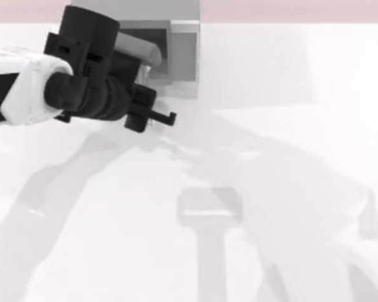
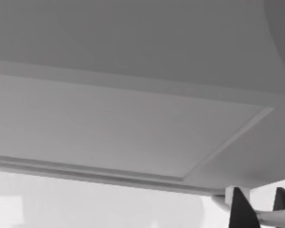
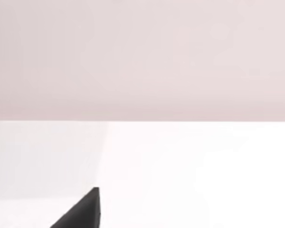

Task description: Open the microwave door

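The left gripper (image 2: 261,209) is up at the front of the microwave (image 1: 176,38), at the far edge of the bench (image 1: 271,189) and left of its middle. In the left wrist view its two dark fingertips (image 2: 240,209) stand on either side of the pale bar handle (image 2: 270,217), which runs across the gap between them; the jaws are set about the handle, but whether they are pressed tight on it cannot be told. Just beyond the tips, the microwave door (image 2: 123,128) fills most of that view: a flat grey panel with a large window set inside a lighter frame.

From above, the left arm reaches in from the left side of the bench, its black wrist covering much of the microwave's front, with a thin dark finger (image 1: 164,117) sticking out toward the right. The microwave's grey top and a strip of its right front face show behind the arm.

The right gripper shows only as one dark fingertip (image 3: 83,211) in its own wrist view, over bare white bench facing a pale wall; its jaws cannot be judged.
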Controlling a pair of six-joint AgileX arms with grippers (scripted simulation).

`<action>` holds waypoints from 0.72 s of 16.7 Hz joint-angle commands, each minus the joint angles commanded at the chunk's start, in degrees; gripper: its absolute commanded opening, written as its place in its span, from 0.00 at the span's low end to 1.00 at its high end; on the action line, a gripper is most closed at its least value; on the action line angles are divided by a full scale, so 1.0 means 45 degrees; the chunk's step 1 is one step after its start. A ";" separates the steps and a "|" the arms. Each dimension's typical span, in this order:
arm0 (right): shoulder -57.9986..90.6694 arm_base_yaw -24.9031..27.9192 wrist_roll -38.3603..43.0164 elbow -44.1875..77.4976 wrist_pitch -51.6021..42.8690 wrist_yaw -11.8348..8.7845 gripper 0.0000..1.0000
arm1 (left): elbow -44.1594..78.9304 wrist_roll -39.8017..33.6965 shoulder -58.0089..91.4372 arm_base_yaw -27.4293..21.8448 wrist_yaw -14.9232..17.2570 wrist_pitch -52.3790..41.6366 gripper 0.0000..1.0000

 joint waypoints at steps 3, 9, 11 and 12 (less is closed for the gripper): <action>0.0000 0.0000 0.0000 0.0000 0.0000 0.0000 1.00 | 0.0000 0.0000 0.0000 0.0000 0.0000 0.0000 0.00; 0.0000 0.0000 0.0000 0.0000 0.0000 0.0000 1.00 | 0.0025 -0.0066 0.0008 -0.0097 0.0101 -0.0008 0.00; 0.0000 0.0000 0.0000 0.0000 0.0000 0.0000 1.00 | -0.0051 0.0077 -0.0031 -0.0020 0.0202 -0.0032 0.00; 0.0000 0.0000 0.0000 0.0000 0.0000 0.0000 1.00 | -0.0115 0.0236 -0.0082 0.0045 0.0308 -0.0045 0.00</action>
